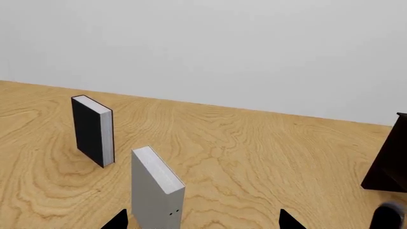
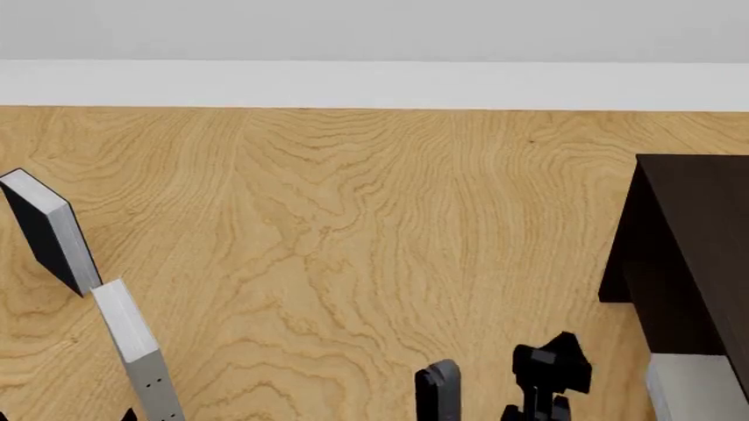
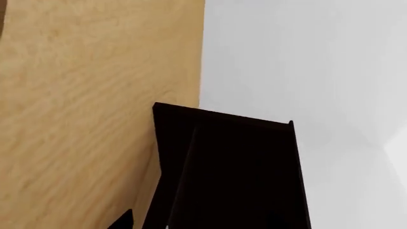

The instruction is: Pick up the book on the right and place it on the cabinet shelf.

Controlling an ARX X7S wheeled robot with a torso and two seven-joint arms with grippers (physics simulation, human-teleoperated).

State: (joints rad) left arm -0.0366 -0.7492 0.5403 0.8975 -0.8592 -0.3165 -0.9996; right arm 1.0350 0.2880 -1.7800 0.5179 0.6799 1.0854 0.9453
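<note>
Spread wide and empty: left claw [image 1: 203, 222], low over the wood-grain desk [image 1: 267, 157]. Between its tips, close to one, contact unclear: pale grey hardcover book [image 1: 156, 191], upright, white page edges, tiny dark dots. Behind: matte black book [image 1: 92, 131], upright. Also parted, empty: right claw [image 2: 492, 390], pointed at boxy dark-brown cabinet [image 2: 690, 246].

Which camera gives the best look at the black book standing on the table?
The left wrist view: the black book stands upright there in full, dark cover and white page edge both visible, behind the grey book. The head view shows it at the left edge, slightly cropped. The right wrist view shows only the cabinet and table.
</note>
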